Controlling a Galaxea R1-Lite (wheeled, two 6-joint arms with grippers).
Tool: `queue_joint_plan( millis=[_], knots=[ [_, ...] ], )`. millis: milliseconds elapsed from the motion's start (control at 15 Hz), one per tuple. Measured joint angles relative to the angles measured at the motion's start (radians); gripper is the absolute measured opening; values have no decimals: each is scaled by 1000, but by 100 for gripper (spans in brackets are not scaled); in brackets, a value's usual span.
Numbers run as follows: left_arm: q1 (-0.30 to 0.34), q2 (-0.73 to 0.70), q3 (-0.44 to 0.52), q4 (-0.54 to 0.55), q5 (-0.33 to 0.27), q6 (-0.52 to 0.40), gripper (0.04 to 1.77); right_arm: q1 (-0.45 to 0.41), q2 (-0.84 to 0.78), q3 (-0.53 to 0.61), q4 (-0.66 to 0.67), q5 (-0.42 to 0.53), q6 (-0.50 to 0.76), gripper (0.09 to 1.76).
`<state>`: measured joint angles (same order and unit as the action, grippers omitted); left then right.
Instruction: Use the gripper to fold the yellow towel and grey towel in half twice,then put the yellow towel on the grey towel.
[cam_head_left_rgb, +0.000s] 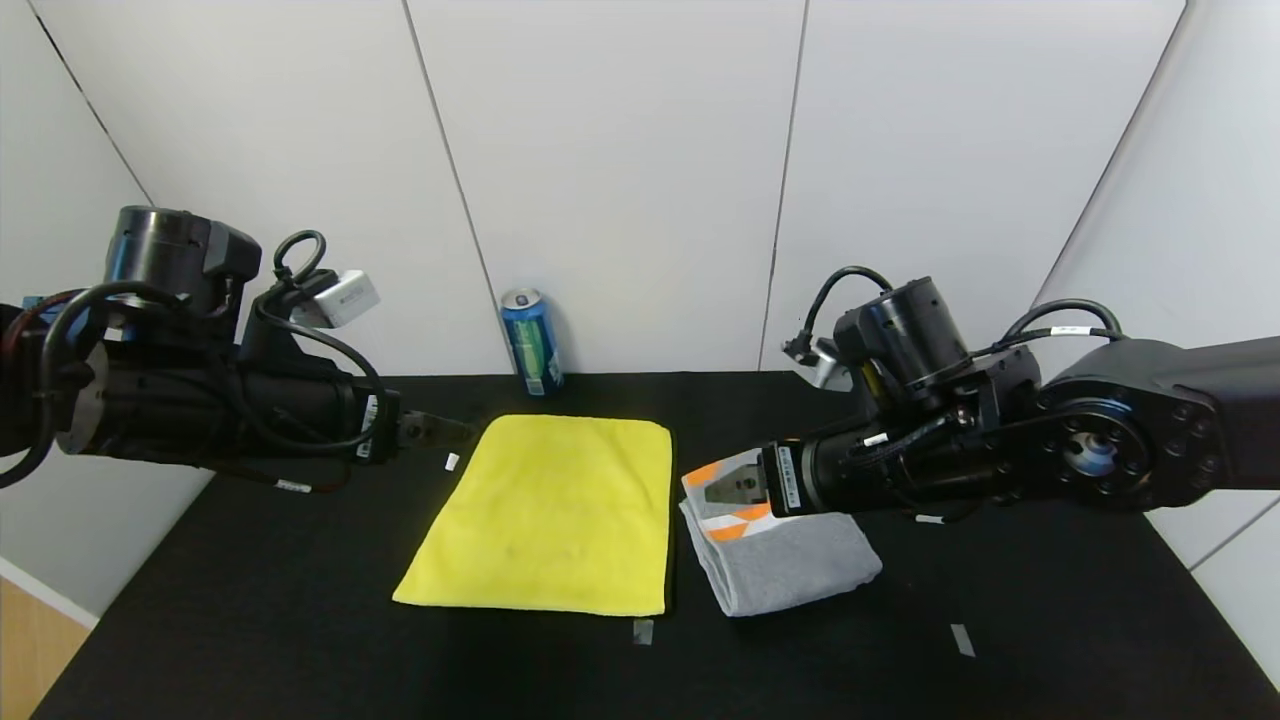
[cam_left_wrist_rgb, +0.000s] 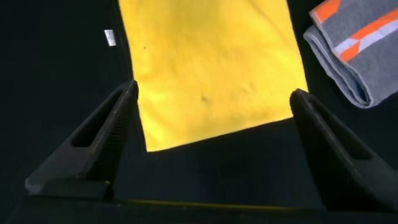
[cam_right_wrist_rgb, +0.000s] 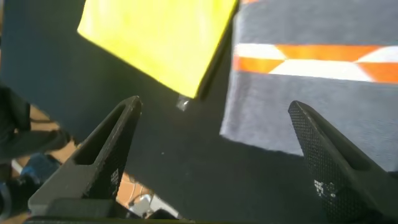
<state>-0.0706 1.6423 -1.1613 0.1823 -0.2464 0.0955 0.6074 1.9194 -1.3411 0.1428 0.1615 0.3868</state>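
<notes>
Head view: yellow towel (cam_head_left_rgb: 553, 515) lies flat near the middle of the black bench (cam_head_left_rgb: 250, 600), apparently one layer or a single fold; its footprint is much bigger than its neighbour's, so its folding is judged unfinished. Grey towel (cam_head_left_rgb: 785, 555) sits just beside it on the robot's right, a compact multi-layer bundle, orange and white band on top at the far end; judged already folded and parked as the base for the stack. Left tool (cam_head_left_rgb: 440, 428) hovers at the yellow towel's far left corner, jaws apart, nothing held; probably staged for a corner pick. Right tool (cam_head_left_rgb: 735, 487) hangs over the grey towel's banded end, jaws apart, holding nothing. One blue can (cam_head_left_rgb: 531, 342) stands upright at the back wall, well clear. Three small tape marks visible on the bench.

Left wrist view: both fingers (cam_left_wrist_rgb: 93, 155) spread wide, yellow towel (cam_left_wrist_rgb: 211, 68) framed between them, an edge nearest the camera. Grey towel (cam_left_wrist_rgb: 357, 50) at one side, stacked fold layers visible.

Right wrist view: fingers (cam_right_wrist_rgb: 99, 162) wide apart, empty, over the grey towel (cam_right_wrist_rgb: 323, 106); yellow towel (cam_right_wrist_rgb: 161, 37) corner beside it, narrow gap between.

Count: two towels, two tools, one can.
</notes>
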Motion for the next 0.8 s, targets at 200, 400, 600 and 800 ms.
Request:
queue_joint_plan(
  millis=[200, 400, 600, 800],
  knots=[
    [24, 5, 1, -9, 3, 3, 172, 7, 7, -4, -6, 6, -1, 171],
    [44, 34, -10, -12, 0, 5, 172, 12, 37, -22, -7, 9, -4, 171],
    [47, 84, -17, -17, -9, 9, 172, 17, 89, -68, -8, 10, -4, 171],
    [48, 136, -18, -101, -12, 8, 172, 35, 148, -129, -5, 4, -1, 171]
  ],
)
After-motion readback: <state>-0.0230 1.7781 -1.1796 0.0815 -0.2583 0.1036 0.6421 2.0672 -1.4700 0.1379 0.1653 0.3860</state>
